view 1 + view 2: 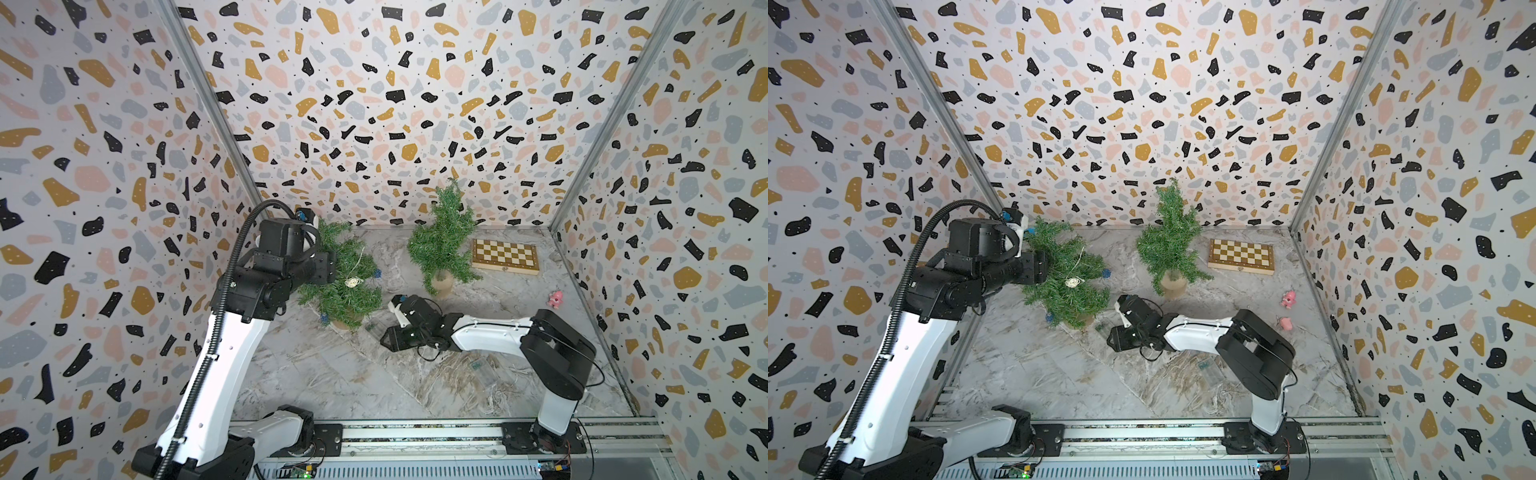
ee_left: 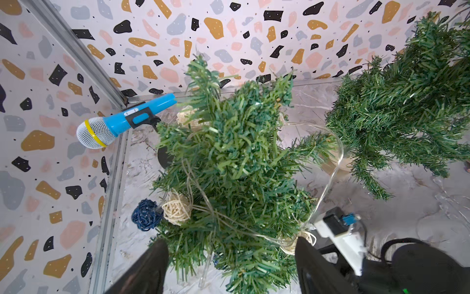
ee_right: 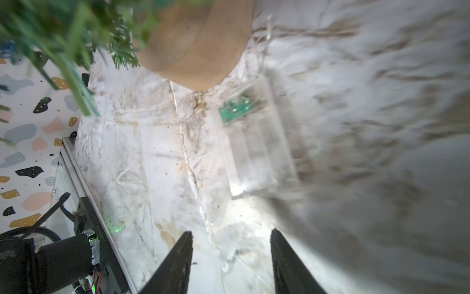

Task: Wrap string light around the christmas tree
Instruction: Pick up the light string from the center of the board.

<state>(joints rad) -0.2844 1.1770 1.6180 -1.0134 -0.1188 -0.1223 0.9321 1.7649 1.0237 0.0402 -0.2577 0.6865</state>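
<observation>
The christmas tree on the left stands in a tan pot and carries the string light, a clear wire with cream and blue woven balls. My left gripper hangs open just above this tree, its fingers on either side of the lower branches and gripping nothing. A cream ball and a blue ball hang on the wall side. My right gripper is open and low over the table by the tree's pot. The clear battery box lies ahead of it, untouched.
A second tree stands at the back, beside a chessboard. A pink toy lies at the right. A blue microphone on a stand sits in the back left corner. Another clear box lies near the right arm.
</observation>
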